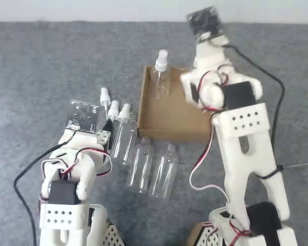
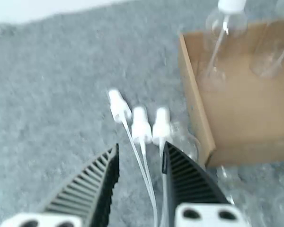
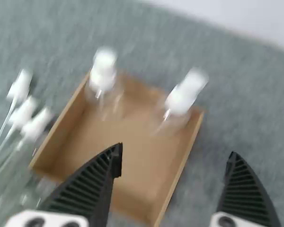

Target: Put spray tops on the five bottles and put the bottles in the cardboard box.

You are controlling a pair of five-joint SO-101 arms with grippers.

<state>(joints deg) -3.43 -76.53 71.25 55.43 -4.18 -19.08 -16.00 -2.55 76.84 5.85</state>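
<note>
Two capped bottles (image 3: 104,75) stand in the cardboard box (image 1: 169,120), their part done. Three uncapped bottles (image 1: 142,164) lie at its 7 o'clock, and three spray tops (image 2: 141,124) at 9 o'clock. The left gripper (image 2: 140,147), jaws parted, straddles the tops' tubes, probably to pick one. The right gripper (image 3: 176,151) hangs wide open over the box.
</note>
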